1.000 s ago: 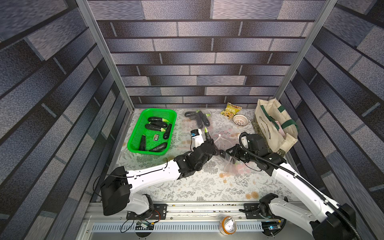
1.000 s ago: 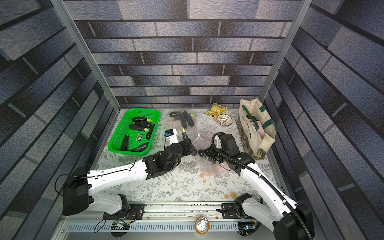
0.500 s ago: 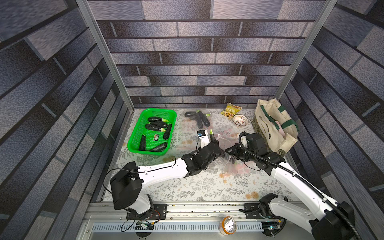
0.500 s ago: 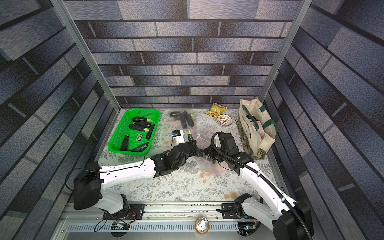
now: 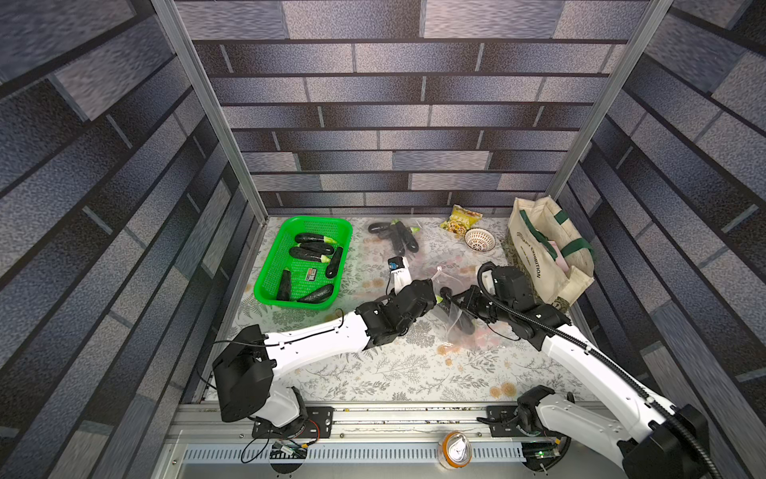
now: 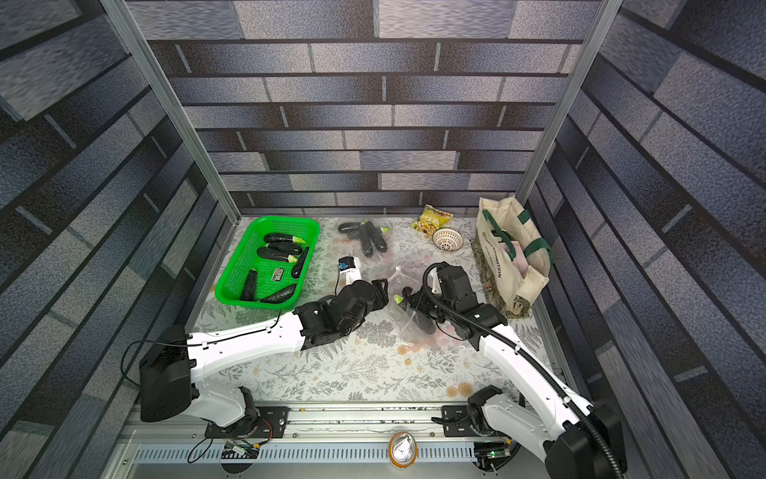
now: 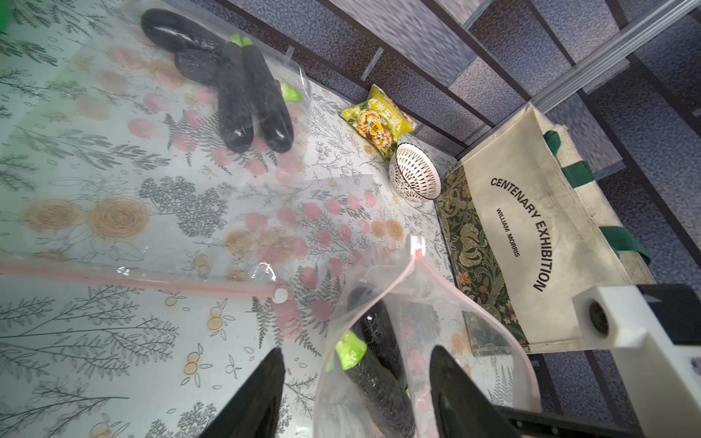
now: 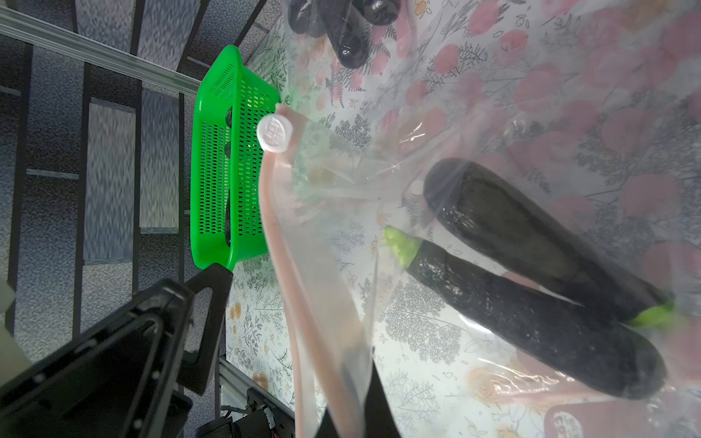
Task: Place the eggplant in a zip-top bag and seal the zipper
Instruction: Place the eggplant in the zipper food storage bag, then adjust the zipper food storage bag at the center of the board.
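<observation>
A clear zip-top bag (image 5: 455,329) with a pink zipper strip stands open near the table's middle right. My right gripper (image 5: 456,299) is shut on its rim, plastic pinched between the jaws (image 8: 356,379). Two dark eggplants lie inside; the nearer eggplant (image 8: 531,326) points its green stem at the mouth, the other eggplant (image 8: 531,235) lies behind it. The white slider (image 8: 275,133) sits at the strip's raised end. My left gripper (image 5: 435,296) is open at the bag's mouth, its jaws (image 7: 356,350) apart on either side of the stem, touching nothing.
A green basket (image 5: 273,265) at the back left holds several eggplants. Another bag with eggplants (image 5: 398,238) lies at the back, and a flat empty bag (image 7: 151,246) lies nearer. At the back right are a snack packet (image 5: 461,217), a small white bowl (image 5: 479,240) and a cloth tote (image 5: 543,249).
My left arm carried the eggplant rightward into the bag's mouth and its jaws spread, letting it go inside. The right gripper stayed shut on the rim.
</observation>
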